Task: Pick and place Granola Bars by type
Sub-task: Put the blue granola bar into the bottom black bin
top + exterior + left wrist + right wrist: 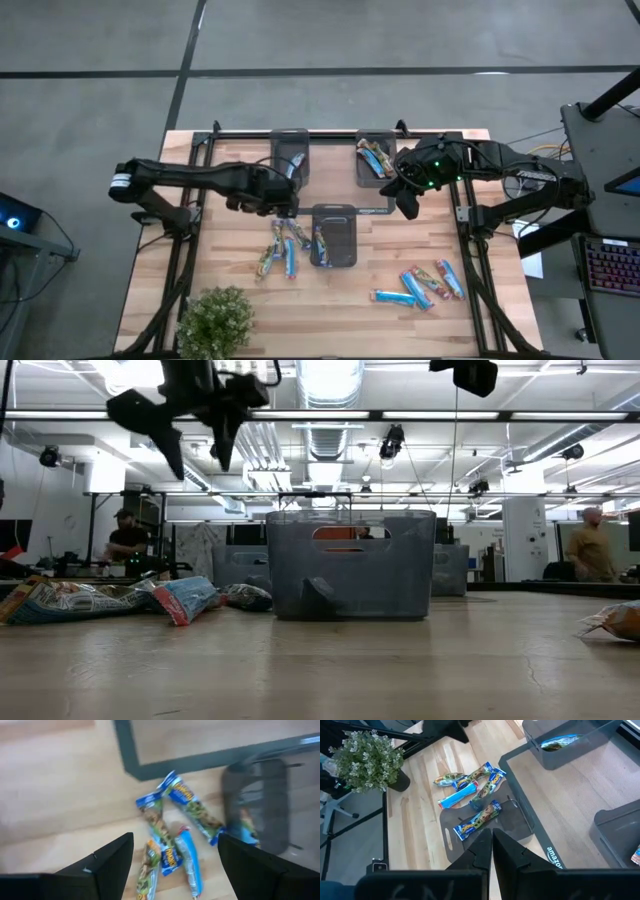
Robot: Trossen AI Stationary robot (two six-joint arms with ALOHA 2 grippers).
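A cluster of mixed Granola Bars (280,245) lies flat on the wooden table left of the middle tray (345,255); in the left wrist view the cluster (170,840) shows between my fingers. My left gripper (285,207) hangs open above it, pointing steeply down, clear of the bars, as the low view (195,455) shows. More bars (425,283) lie at the near right. Others lie in the far right tray (373,157) and one in the middle tray (477,820). My right gripper (410,205) waits shut, high over the table's right half.
A third dark tray (291,155) stands at the far left with a bar (560,741) in it. A small potted plant (215,320) stands at the near left corner. Black frame rails (185,250) run along the table's sides and far edge.
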